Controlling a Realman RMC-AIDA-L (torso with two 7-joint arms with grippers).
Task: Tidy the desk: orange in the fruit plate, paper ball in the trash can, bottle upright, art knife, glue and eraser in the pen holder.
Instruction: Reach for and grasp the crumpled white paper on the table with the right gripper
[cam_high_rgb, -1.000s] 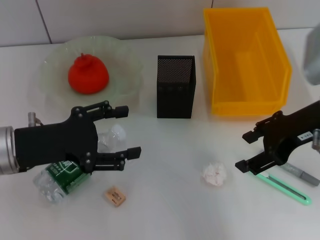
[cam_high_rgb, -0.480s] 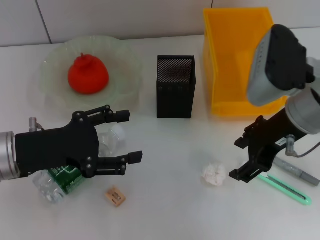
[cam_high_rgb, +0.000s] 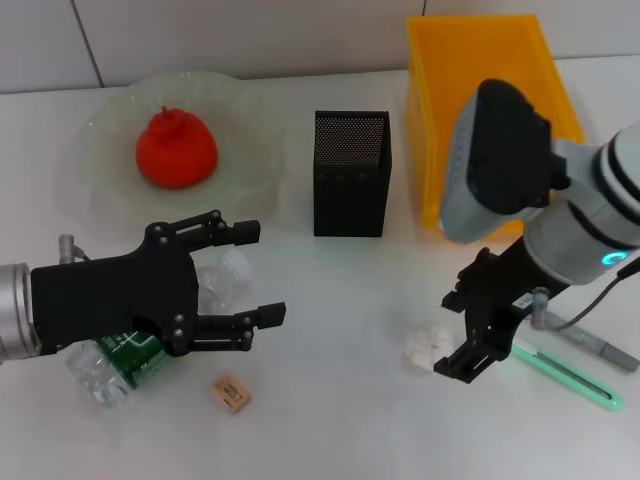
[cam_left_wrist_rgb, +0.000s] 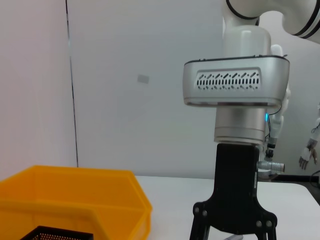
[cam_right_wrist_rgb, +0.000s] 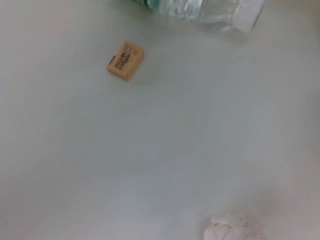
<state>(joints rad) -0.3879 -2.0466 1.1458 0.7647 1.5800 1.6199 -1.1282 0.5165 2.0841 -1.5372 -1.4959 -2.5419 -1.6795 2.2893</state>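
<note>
Lying crumpled — white paper ball (cam_high_rgb: 428, 346).

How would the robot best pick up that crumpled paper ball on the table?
Probably from straight above, jaws closing across its middle. The paper ball is a small, roughly round lump lying free on the table, so no side is special, and it squashes easily. The right gripper is already beside it, jaws open. The left gripper hangs open over the lying bottle.

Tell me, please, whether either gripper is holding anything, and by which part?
Nothing is held: the left gripper is open above the lying bottle, the right gripper open beside the paper ball.
</note>
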